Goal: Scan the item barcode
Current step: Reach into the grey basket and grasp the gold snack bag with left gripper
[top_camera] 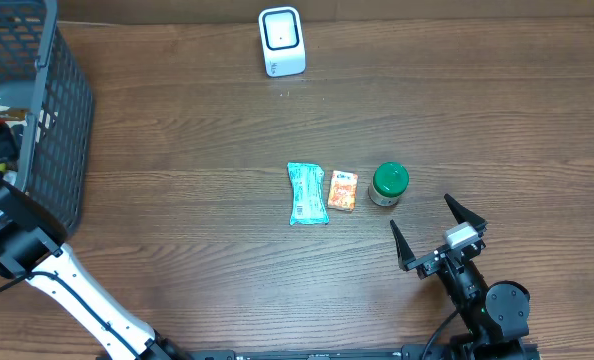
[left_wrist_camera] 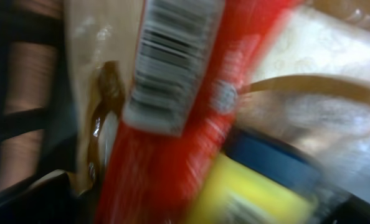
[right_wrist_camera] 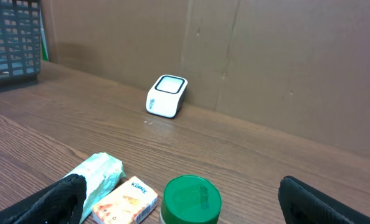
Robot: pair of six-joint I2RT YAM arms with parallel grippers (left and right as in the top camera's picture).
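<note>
My right pincer stands wide at the near right. The jar stands upright just far-left of it, closest to this arm. The scanner lies well beyond, far side.

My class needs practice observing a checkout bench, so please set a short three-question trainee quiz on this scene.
1. True or false: the scanner lies inside the basket.
2. What lies nearest the green-lidded jar? A basket, B orange packet, C scanner.
3. How many things lie in the row at mid-table?

Key: 1 false; 2 B; 3 three.
</note>
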